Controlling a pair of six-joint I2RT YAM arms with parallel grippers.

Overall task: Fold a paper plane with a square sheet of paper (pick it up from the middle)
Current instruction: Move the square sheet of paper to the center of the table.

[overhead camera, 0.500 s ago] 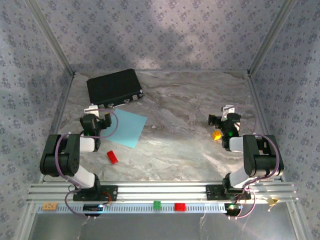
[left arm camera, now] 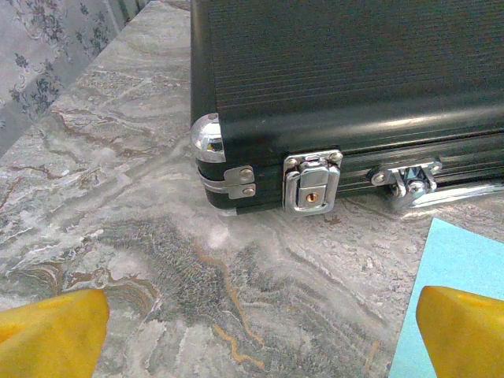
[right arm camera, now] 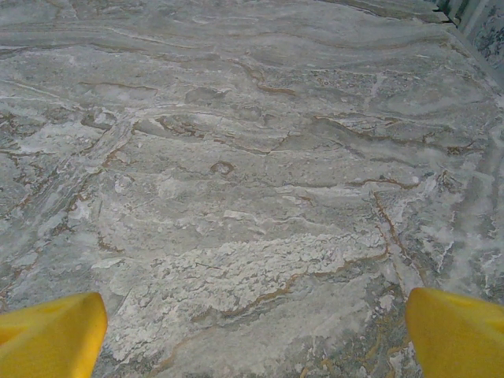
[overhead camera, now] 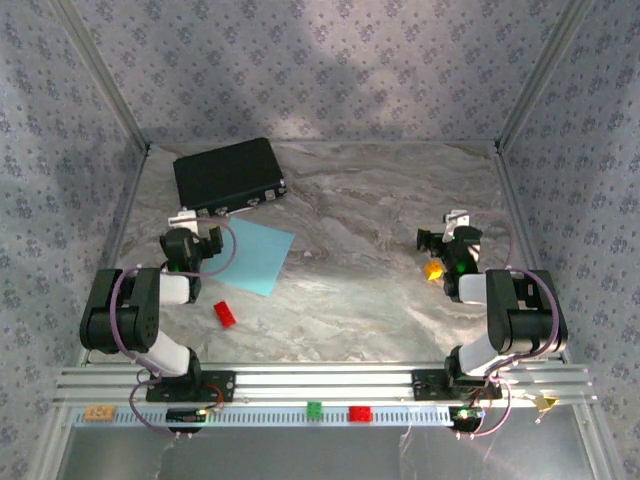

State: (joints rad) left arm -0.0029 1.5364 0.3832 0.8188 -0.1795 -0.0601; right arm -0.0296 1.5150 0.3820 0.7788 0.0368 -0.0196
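The square sheet of paper (overhead camera: 255,255), light blue, lies flat on the marble table left of centre; its corner (left arm camera: 461,256) shows in the left wrist view. My left gripper (overhead camera: 192,240) hovers at the sheet's left edge, open, its yellow fingertips (left arm camera: 47,331) wide apart, one over bare table, the other over the sheet. My right gripper (overhead camera: 445,245) stands open over bare marble at the right side, yellow fingertips (right arm camera: 51,335) spread with nothing between them.
A black case (overhead camera: 229,176) with metal latches (left arm camera: 312,181) lies at the back left, just beyond the left gripper. A small red brick (overhead camera: 224,314) sits in front of the sheet. Patterned walls enclose the table (overhead camera: 380,290) on three sides.
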